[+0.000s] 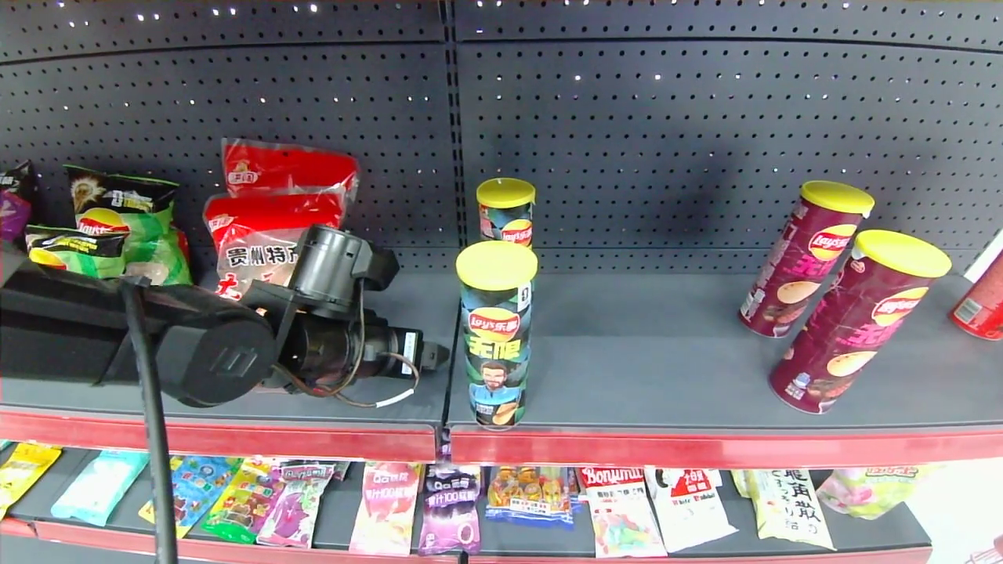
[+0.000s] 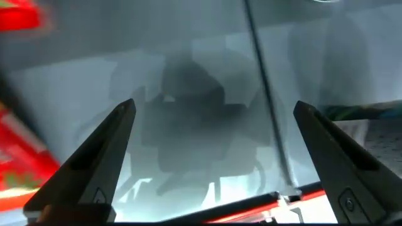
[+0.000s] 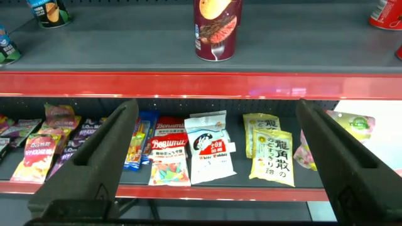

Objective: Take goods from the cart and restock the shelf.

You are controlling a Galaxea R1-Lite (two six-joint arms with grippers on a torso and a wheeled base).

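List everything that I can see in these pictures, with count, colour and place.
Teal cans: 2, yellow lids, upper shelf middle, one behind the other.
Maroon cans: 2, yellow lids, upper shelf right.
Red can: 1, upper shelf, right edge.
Red bags: several, upper shelf left.
Green bags: 2, upper shelf, far left.
Snack packets: many, mixed colours, lower shelf.
Left gripper: 1, black, open, over upper shelf left.
Right gripper: 1, black, open, facing the shelves.

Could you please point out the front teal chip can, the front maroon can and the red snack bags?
front teal chip can (image 1: 496, 352), head view, label middle.
front maroon can (image 1: 858, 325), head view, mid side.
red snack bags (image 1: 262, 227), head view, front bag's face.
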